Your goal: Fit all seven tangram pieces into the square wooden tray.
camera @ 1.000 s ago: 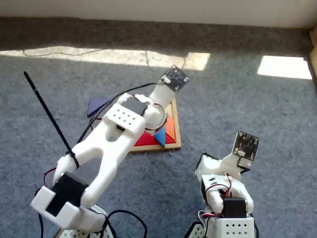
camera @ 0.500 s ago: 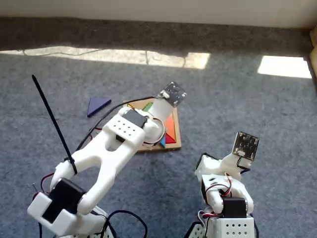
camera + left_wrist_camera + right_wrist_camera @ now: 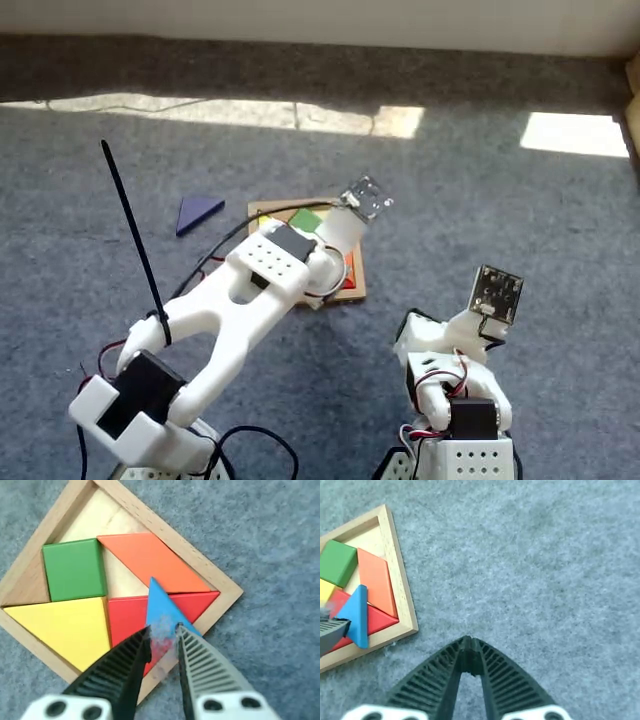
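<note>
Left gripper [image 3: 162,629] pinches blue triangle [image 3: 160,605]; right gripper [image 3: 468,643] closed.

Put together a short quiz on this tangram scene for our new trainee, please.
1. True or false: the left gripper is shut on the blue triangle.
2. Which piece lies outside the wooden tray?
A. green square
B. purple triangle
C. orange parallelogram
3. Fill in: the right gripper, shut, hangs over bare ____.

Key: 1 true; 2 B; 3 carpet.
</note>
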Motion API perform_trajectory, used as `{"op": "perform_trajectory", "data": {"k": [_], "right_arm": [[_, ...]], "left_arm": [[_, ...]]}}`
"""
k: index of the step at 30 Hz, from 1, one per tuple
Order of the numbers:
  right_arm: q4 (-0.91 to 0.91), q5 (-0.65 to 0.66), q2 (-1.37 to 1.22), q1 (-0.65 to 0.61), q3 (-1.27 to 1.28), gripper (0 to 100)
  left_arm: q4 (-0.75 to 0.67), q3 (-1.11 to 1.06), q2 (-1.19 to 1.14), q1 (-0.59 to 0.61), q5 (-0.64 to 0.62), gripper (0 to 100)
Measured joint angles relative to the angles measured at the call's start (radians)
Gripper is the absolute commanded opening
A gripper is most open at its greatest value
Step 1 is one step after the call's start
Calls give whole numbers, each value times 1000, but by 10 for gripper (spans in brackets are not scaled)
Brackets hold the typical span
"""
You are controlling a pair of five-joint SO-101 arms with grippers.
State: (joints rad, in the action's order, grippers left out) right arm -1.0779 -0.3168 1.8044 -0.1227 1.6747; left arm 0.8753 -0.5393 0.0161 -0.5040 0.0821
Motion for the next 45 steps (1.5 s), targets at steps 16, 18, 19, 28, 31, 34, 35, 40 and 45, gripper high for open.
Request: {"op": "perform_trajectory", "data": {"k": [16,18,19,28,31,34,35,40,45], "right_arm": [[0,0,0,0,0,5],[0,0,0,0,0,5],[0,0,0,0,0,5],[0,0,0,0,0,5],[0,0,0,0,0,5],[0,0,0,0,0,5],[0,0,0,0,0,5],[0,0,0,0,0,5],[0,0,0,0,0,5]], "left_arm": [[-44,38,-75,46,-5,95],[-48,78,-114,48,-5,95],[-48,101,-133,46,-5,95],[-46,176,-209,81,-15,95],[-46,176,-210,104,-64,95],[-46,176,-213,124,-83,95],[-46,176,-213,124,-83,95],[-46,176,-213,123,-83,95],[-44,175,-155,120,-83,95]]}}
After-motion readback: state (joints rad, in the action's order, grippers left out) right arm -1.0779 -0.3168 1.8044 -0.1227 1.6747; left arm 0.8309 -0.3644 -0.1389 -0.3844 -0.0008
